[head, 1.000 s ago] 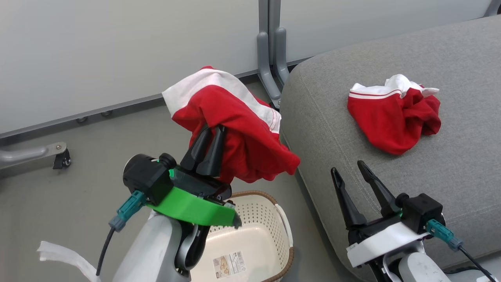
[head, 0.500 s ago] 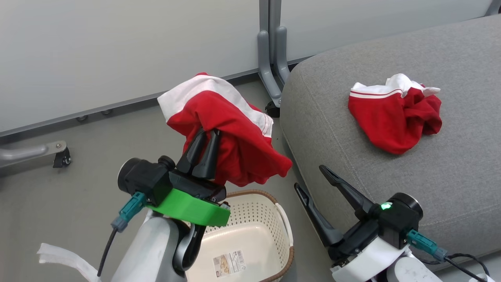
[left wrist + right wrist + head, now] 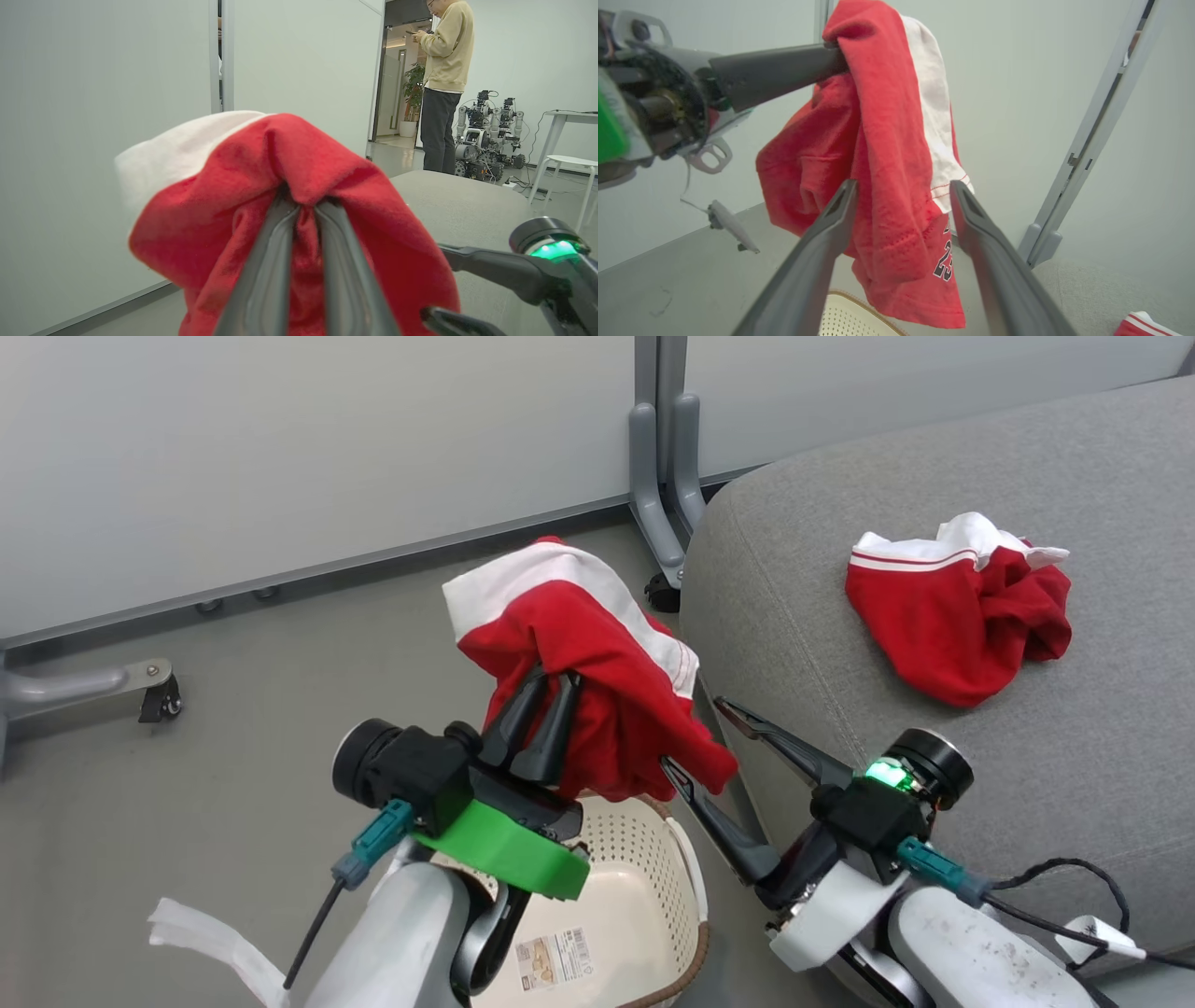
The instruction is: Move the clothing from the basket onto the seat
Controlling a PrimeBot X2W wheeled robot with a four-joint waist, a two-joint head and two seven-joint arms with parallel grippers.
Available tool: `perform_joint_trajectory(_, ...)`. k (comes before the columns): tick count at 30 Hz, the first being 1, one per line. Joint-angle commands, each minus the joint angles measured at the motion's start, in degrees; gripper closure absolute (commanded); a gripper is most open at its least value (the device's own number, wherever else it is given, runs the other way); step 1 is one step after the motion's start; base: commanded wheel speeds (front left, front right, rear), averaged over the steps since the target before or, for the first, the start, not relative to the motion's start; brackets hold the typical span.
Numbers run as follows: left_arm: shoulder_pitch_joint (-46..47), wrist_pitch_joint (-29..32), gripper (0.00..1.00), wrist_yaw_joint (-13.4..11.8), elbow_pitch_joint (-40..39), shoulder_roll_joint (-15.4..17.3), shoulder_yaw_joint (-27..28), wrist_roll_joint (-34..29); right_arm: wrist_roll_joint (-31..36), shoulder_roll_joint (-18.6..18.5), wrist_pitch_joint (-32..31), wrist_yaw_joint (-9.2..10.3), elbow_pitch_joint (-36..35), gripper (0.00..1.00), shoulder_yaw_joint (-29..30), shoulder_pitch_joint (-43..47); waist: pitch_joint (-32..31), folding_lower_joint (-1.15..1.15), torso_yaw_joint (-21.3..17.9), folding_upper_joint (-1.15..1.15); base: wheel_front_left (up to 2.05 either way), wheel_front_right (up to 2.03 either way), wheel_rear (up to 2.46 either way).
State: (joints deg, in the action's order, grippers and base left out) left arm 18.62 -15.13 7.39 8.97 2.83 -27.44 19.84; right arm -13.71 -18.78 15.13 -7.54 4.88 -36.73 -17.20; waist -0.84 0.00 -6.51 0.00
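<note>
Soft red garment with a broad white stripe (image 3: 597, 653): hanging in the air above the cream perforated plastic basket with a brown woven rim (image 3: 689, 896), just left of the large light-grey upholstered seat (image 3: 1027, 775). The left gripper (image 3: 553, 677) is pinched tight on a fold near its top. A second red-and-white garment (image 3: 962, 616) lies crumpled on the seat.

The right gripper (image 3: 695, 735) is spread wide, its fingers either side of the hanging hem; contact cannot be confirmed.

Judgement: transfer of the remaining garment is in hand. The next move calls for closing the right gripper on it before the left one lets go.

Against a second ago, the right gripper has swung from over the seat edge to the garment.
</note>
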Motion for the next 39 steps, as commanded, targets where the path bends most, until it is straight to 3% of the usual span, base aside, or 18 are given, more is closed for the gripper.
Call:
perform_joint_trajectory(1,1.0,0.0,1.0,0.1,0.0,0.1,-0.5,-0.4,0.2,-0.3,0.0,0.1,1.8,0.0,-1.0,-1.2,-0.2,0.0,0.4,0.0,0.0,0.0,0.0)
perform_joint_trajectory(14,2.2,0.0,1.0,0.1,1.5,0.1,-8.1,0.0,1.5,0.2,0.0,0.1,16.1,0.0,-11.5,-12.7,-1.1,0.0,2.4,0.0,0.0,0.0,0.0)
perform_joint_trajectory(27,3.0,0.0,1.0,0.1,3.2,0.1,-11.6,1.8,1.3,3.4,0.0,0.1,19.2,0.0,-13.2,-14.9,-1.6,0.0,3.2,0.0,0.0,0.0,0.0)
perform_joint_trajectory(28,3.0,0.0,1.0,0.1,3.2,0.1,-11.6,1.8,0.9,3.5,0.0,0.1,19.1,0.88,-13.2,-14.7,-1.6,0.0,3.2,0.0,0.0,0.0,0.0)
perform_joint_trajectory(29,3.1,0.0,1.0,0.1,3.3,0.1,-11.7,1.8,0.7,3.7,0.0,0.1,18.5,1.0,-13.0,-14.5,-1.6,0.0,3.2,0.0,0.0,0.0,0.0)
perform_joint_trajectory(39,2.6,0.0,1.0,0.1,3.1,0.1,-10.7,1.9,-1.5,3.9,0.0,0.1,14.5,1.0,-9.4,-12.0,-1.5,0.0,3.2,0.0,0.0,0.0,0.0)
